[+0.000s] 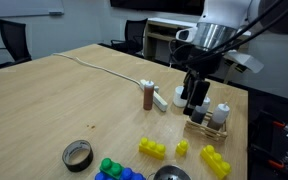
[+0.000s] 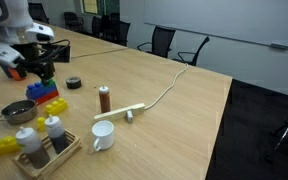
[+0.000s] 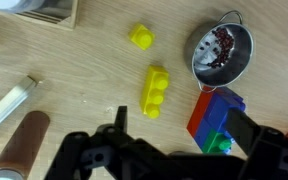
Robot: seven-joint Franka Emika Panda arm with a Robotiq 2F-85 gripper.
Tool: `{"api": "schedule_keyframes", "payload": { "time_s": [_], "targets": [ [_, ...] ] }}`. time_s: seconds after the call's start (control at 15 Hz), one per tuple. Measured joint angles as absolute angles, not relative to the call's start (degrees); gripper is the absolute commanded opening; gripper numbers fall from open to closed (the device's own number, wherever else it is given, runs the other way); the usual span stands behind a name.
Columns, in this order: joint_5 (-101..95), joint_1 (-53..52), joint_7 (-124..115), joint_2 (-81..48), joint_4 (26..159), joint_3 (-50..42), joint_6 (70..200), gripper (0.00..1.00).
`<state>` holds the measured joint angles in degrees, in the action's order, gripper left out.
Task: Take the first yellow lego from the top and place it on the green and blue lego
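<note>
Hovering over the wooden counter (image 3: 74, 60), the gripper (image 3: 180, 120) stands spread and empty; the long yellow studded plastic brick (image 3: 156, 90) lies just ahead.

Wooden table (image 2: 184, 110): white mug (image 2: 102, 136), brown cylinder (image 2: 104, 98), tape roll (image 2: 74, 83), metal bowl (image 2: 14, 116), shaker tray (image 2: 71, 149); gripper (image 2: 41, 72) above green and blue lego (image 2: 42, 95).
</note>
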<state>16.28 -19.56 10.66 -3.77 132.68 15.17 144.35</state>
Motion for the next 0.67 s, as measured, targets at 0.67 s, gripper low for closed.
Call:
{"api": "schedule_keyframes", "payload": {
  "time_s": [0.67],
  "targets": [
    [16.2,-19.5,10.5,-10.4,127.5,17.1,144.4,1.00]
  ]
}}
